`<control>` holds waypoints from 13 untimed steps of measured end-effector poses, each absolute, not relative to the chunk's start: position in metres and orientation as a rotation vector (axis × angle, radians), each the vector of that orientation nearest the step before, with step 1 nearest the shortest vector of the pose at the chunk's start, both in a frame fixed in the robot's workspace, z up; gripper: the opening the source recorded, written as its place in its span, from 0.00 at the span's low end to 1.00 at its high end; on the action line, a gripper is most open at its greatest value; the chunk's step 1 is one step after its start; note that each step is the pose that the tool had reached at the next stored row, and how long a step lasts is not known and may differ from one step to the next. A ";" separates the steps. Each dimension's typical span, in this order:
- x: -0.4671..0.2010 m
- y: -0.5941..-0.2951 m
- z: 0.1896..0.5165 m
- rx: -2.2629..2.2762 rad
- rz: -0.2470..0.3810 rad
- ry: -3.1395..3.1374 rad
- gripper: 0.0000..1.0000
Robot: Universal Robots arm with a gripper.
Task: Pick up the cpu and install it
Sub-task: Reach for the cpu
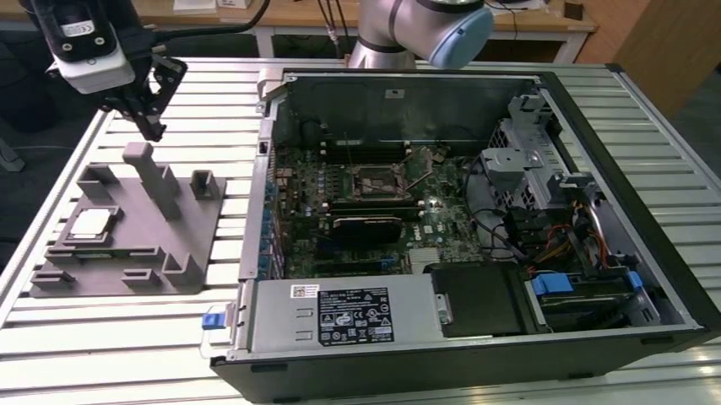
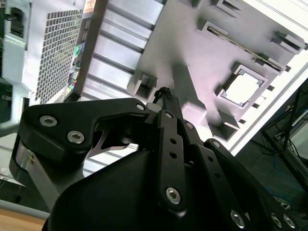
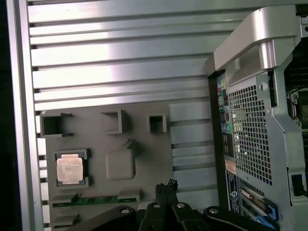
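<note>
The cpu (image 1: 93, 222) is a thin square chip with a pale silvery top. It lies flat in a square recess of the grey plastic tray (image 1: 197, 245) at the exterior view's left. Both wrist views look down on the cpu (image 3: 70, 168) (image 2: 243, 87) in its recess. My gripper (image 1: 150, 126) hangs in the air above the far end of the tray, well clear of the chip, its black fingers shut together with nothing between them. Its fingertips (image 3: 166, 185) (image 2: 162, 94) point down beside the tray's tall post (image 1: 152, 177).
An open computer case (image 1: 586, 126) lies on the slatted metal table (image 1: 169, 84), to the exterior view's right of the tray. Its motherboard carries a dark square socket (image 1: 377, 179) with a metal rim. The case's perforated rear panel (image 3: 250, 134) stands close beside the tray.
</note>
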State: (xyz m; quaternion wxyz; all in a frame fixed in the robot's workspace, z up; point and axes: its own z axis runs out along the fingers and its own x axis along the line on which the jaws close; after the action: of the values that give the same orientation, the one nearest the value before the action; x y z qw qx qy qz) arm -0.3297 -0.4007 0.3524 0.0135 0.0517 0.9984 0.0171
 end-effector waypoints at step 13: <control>-0.369 -0.401 0.340 0.174 0.050 3.109 0.11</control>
State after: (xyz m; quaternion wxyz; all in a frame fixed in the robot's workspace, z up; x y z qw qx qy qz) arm -0.3687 -0.4007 0.3403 0.0137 0.0557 0.9982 0.0161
